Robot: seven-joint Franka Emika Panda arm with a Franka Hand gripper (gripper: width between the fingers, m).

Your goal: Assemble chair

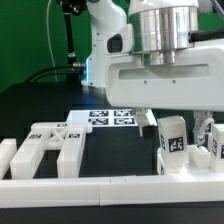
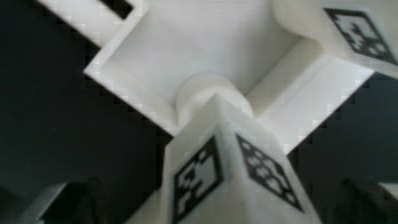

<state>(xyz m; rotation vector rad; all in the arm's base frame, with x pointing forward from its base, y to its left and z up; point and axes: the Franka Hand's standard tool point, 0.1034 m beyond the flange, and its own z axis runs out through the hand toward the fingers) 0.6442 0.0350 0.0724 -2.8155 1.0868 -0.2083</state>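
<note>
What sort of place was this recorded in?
Most likely a robotics lab bench: a black table edged by a white border rail, a marker board lying on it, and white tagged chair parts laid out beneath a robot arm.

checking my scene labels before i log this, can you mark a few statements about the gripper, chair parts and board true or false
1. The gripper is shut on a chair part. False: its jaws stand wide open.
2. A frame part lies flat on the table at the exterior view's left. True.
3. The marker board is propped upright. False: it lies flat on the table.
4. A tagged upright part stands at the exterior view's right. True.
</note>
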